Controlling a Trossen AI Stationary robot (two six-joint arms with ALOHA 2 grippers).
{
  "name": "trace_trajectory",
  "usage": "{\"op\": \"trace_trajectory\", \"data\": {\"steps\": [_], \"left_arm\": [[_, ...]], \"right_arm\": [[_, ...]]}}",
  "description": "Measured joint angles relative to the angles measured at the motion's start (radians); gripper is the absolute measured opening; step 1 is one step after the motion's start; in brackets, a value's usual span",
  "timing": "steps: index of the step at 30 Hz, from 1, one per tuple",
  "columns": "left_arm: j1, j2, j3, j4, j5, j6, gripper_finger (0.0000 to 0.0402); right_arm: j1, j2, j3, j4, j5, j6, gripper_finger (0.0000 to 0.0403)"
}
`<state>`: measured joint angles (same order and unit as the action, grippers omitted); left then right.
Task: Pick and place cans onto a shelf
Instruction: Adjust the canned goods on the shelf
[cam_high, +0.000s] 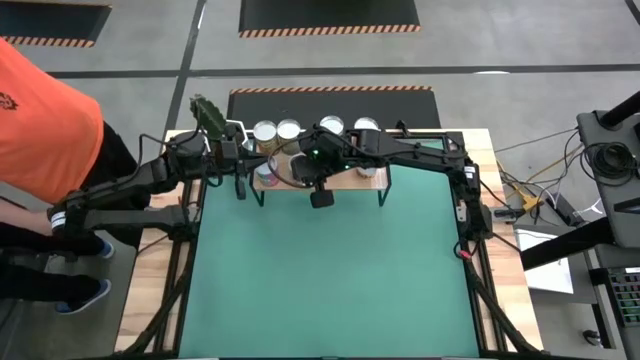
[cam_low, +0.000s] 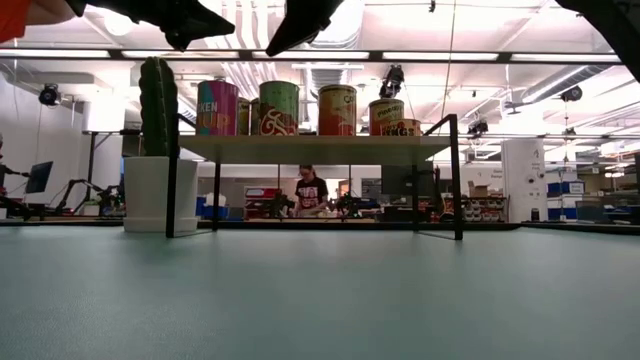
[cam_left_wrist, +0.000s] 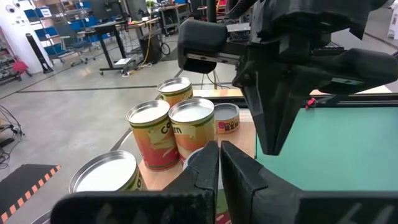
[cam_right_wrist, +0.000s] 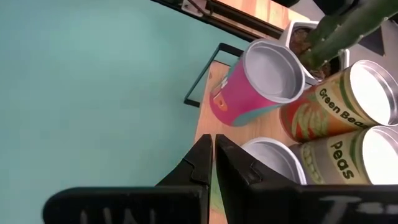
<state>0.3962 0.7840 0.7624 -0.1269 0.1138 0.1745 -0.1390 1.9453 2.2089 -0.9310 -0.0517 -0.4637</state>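
We see both arms reaching over the shelf (cam_high: 320, 175), which stands at the far edge of the green-matted table (cam_high: 340, 280), a light-wood board on thin black legs. The cans (cam_low: 300, 108) stand upright on the board in a cluster; in the low view a pink can (cam_low: 217, 108) is at the left end, then a green-and-red can (cam_low: 279, 108), an orange can (cam_low: 338, 110) and a shorter can (cam_low: 386, 116) toward the right. From above, their silver tops show along the far side of the board.

The left gripper (cam_left_wrist: 219, 163) hangs above the left end of the shelf with its two fingers pressed together and nothing between them; just beyond its tips we see two tall cans with red and green labels, and a low small tin (cam_left_wrist: 226, 118) behind them. The right gripper (cam_right_wrist: 213, 155) hovers over the middle of the shelf, its fingers likewise closed together on nothing; below it lie the pink can (cam_right_wrist: 258, 81), a can marked Green Beans (cam_right_wrist: 339, 102) and a can marked Peas (cam_right_wrist: 348, 158).

A white pot with a cactus (cam_low: 158, 150) stands on the table just left of the shelf. A person in an orange shirt (cam_high: 40, 120) stands at the table's left side, and another person (cam_low: 311, 192) shows far off in the room behind
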Motion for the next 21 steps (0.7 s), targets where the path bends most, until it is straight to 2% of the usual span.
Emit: {"op": "trace_trajectory", "data": {"steps": [11, 21], "left_arm": [[0.0, 0.0, 0.0, 0.0, 0.0, 0.0, 0.0], [0.0, 0.0, 0.0, -0.002, 0.0, 0.0, 0.0]], "right_arm": [[0.001, 0.0, 0.0, -0.003, 0.001, 0.011, 0.0009], [0.015, -0.026, -0.001, -0.085, 0.027, 0.021, 0.0009]]}}
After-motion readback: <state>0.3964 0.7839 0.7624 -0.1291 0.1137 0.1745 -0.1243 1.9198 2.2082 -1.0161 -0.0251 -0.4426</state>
